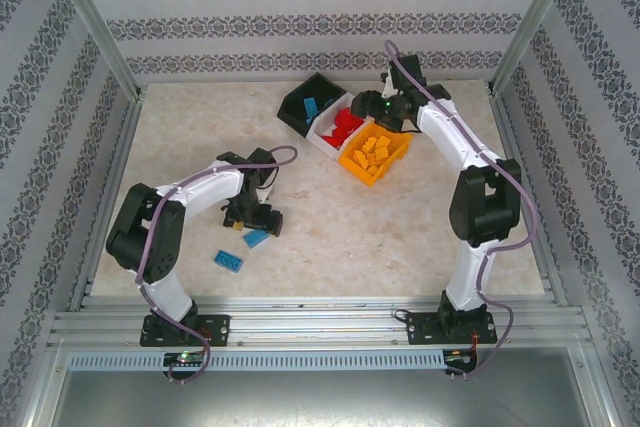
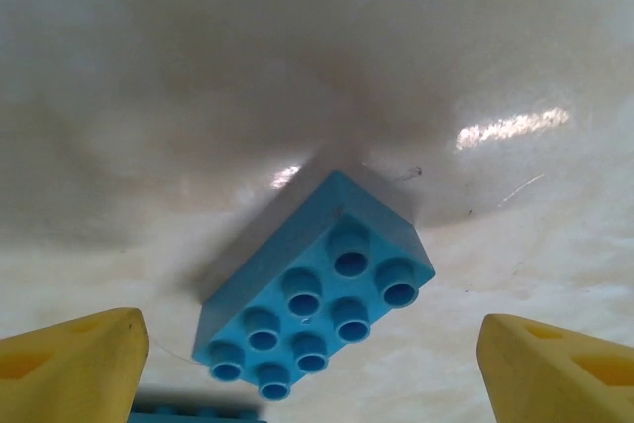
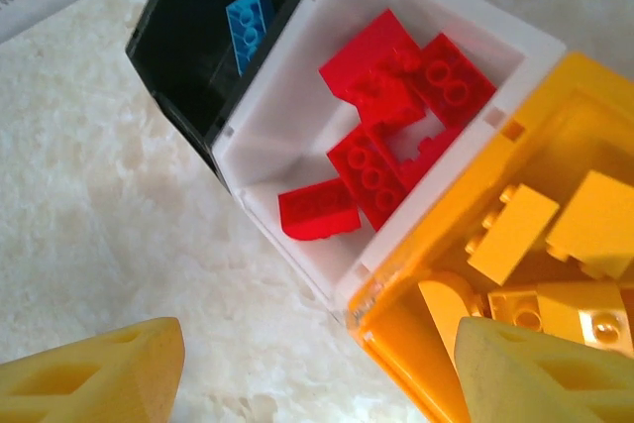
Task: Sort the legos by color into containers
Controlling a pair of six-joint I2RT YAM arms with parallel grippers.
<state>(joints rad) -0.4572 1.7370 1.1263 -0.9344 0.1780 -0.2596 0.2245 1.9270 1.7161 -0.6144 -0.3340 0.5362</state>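
Brightly, evenly lit from above. Throws soft shadow off blue brick [image 2: 315,292] toward ten o'clock, glares on table [image 2: 510,128] at two o'clock. Blurs slightly at fingertips [image 2: 69,369], seven o'clock.

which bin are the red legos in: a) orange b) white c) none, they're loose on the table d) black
b: the red legos lie piled inside the white bin.
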